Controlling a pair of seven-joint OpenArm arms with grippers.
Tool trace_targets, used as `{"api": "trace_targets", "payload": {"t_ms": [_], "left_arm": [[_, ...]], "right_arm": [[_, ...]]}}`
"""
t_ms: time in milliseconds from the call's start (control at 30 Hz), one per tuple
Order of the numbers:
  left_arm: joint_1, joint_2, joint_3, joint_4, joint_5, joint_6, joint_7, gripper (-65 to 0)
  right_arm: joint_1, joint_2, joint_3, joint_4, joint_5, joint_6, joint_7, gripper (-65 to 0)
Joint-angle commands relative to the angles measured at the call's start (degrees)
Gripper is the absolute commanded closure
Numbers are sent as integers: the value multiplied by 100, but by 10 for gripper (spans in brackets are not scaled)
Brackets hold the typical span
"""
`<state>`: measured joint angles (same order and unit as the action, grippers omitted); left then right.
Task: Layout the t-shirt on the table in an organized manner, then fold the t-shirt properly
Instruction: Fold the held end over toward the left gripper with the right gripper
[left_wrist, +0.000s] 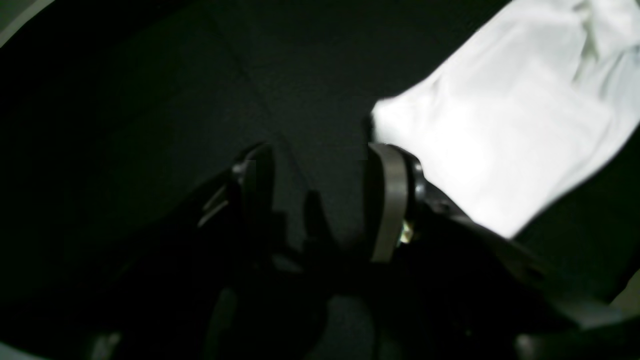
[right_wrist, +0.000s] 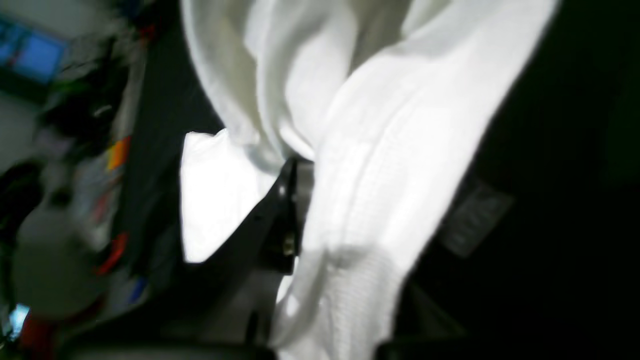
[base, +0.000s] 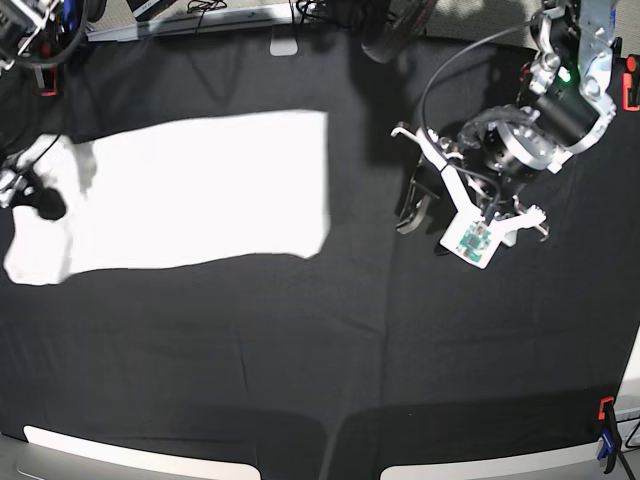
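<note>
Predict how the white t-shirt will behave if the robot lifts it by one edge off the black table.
Probably floppy: the t-shirt already drapes in loose folds around the right gripper pinching it. Likely light, since it lies thin and flat on the table. It should drag and bunch rather than slide as a sheet; its held end looks crumpled.

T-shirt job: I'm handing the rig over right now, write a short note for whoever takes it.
Right gripper: shut on the t-shirt, at its end by the table's edge, on the base view's left.
Left gripper: open, holding nothing, just off the shirt's other end.
Done: shirt stretched out roughly flat, plain white side up.
Left: smooth the bunched gripped end, then all the folds.
</note>
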<state>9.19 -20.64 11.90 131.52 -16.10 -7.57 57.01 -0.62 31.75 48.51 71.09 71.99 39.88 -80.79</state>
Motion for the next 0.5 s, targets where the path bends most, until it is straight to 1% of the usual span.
{"api": "trace_targets", "payload": {"t_ms": [0, 100, 300, 467], "left_arm": [[-46, -17, -22, 101, -9, 9, -136, -269], [-46, -17, -22, 98, -9, 9, -136, -269], [-46, -17, -22, 98, -9, 9, -136, -269], [-46, -17, -22, 101, -9, 9, -136, -269]], "right_arm": [[96, 144, 70, 79, 94, 12, 79, 0], [90, 94, 31, 79, 94, 12, 79, 0], [92, -149, -251, 81, 42, 12, 79, 0], [92, -448, -516, 96, 87, 12, 79, 0]]}}
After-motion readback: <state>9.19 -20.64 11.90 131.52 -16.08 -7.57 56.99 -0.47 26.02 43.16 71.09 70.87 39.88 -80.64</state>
